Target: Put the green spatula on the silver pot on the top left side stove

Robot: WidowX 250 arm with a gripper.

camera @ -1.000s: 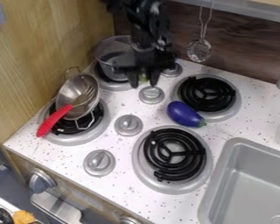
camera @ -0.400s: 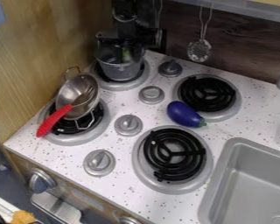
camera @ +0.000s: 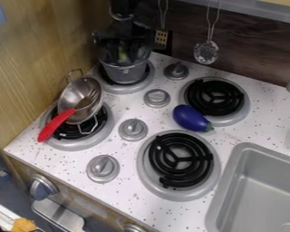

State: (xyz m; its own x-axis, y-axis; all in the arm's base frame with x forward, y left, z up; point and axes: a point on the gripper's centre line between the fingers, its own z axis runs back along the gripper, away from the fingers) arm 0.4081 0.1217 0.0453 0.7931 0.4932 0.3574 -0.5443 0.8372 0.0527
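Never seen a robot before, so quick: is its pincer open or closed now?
Pincer: over the silver pot; whether open, closed or holding something can't be told.

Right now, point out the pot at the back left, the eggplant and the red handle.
Pot point(camera: 124, 74), camera view, front of its outer wall.
Eggplant point(camera: 191, 118), camera view, middle of its body.
Red handle point(camera: 56, 124), camera view, middle of its grip.

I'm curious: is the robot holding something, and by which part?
I can't tell: a small green thing shows at the black gripper, by the silver metal pot, but it's too dark there.
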